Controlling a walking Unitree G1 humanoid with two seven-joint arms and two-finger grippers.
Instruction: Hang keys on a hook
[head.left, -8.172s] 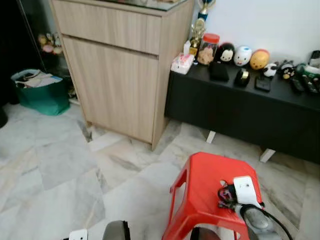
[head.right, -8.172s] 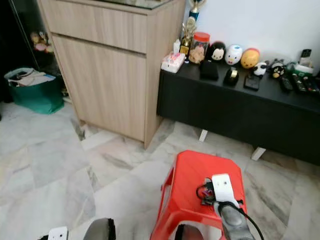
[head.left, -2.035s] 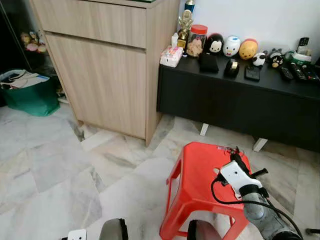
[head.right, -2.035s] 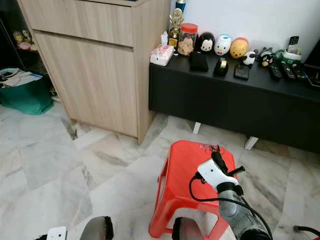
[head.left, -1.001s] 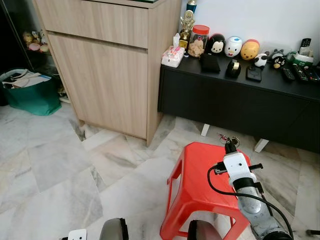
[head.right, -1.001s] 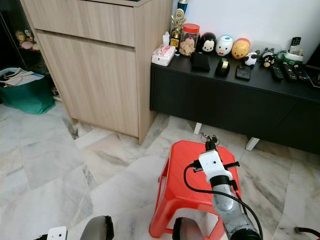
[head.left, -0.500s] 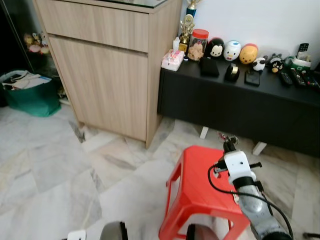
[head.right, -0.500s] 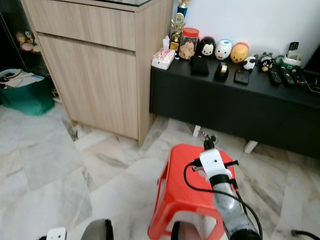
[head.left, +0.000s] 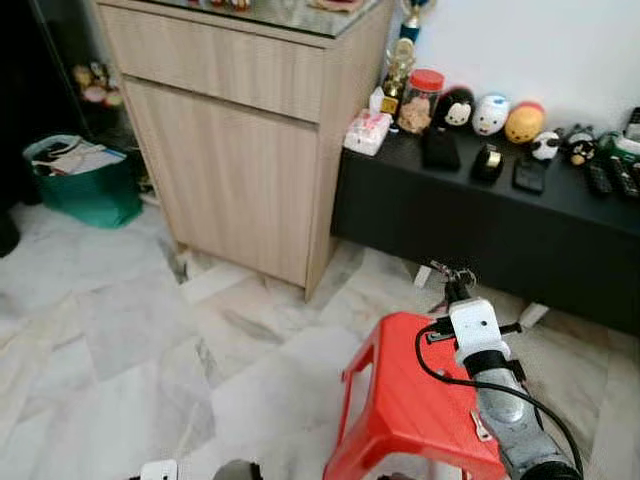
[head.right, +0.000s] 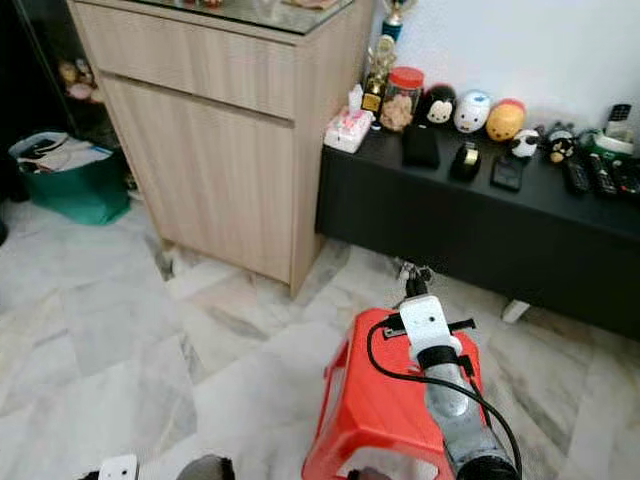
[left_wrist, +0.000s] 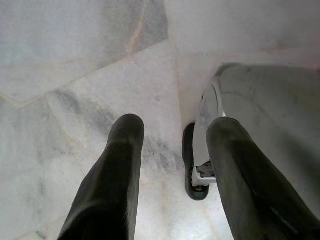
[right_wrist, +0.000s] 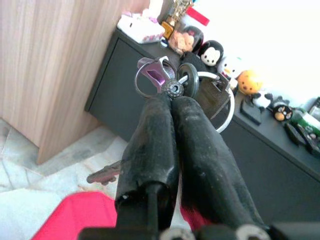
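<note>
Marble floor (head.left: 120, 330) before a tall wooden cabinet (head.left: 240, 150), with a low black sideboard (head.left: 500, 225) against the white wall to its right. A green bag (head.left: 85, 190) stands on the floor left of the cabinet. A red stool (head.left: 410, 400) stands in front of the sideboard. On the sideboard top, nearest the cabinet, lie a tissue pack (head.left: 366, 132), a trophy (head.left: 400, 60) and a red-lidded jar (head.left: 420, 98); further right, a row of round character figures (head.left: 490, 112), then small black items and remote controls (head.left: 610, 175). The right gripper (right_wrist: 172, 97) is raised above the far edge of the stool, between stool and sideboard, fingers pressed together on the keys (right_wrist: 165, 80); the key rings (head.left: 450, 272) stand out beyond the fingertips, and one key hangs below them. The left gripper (left_wrist: 172, 140) hangs low over the floor, its two fingers spread apart and holding nothing.
</note>
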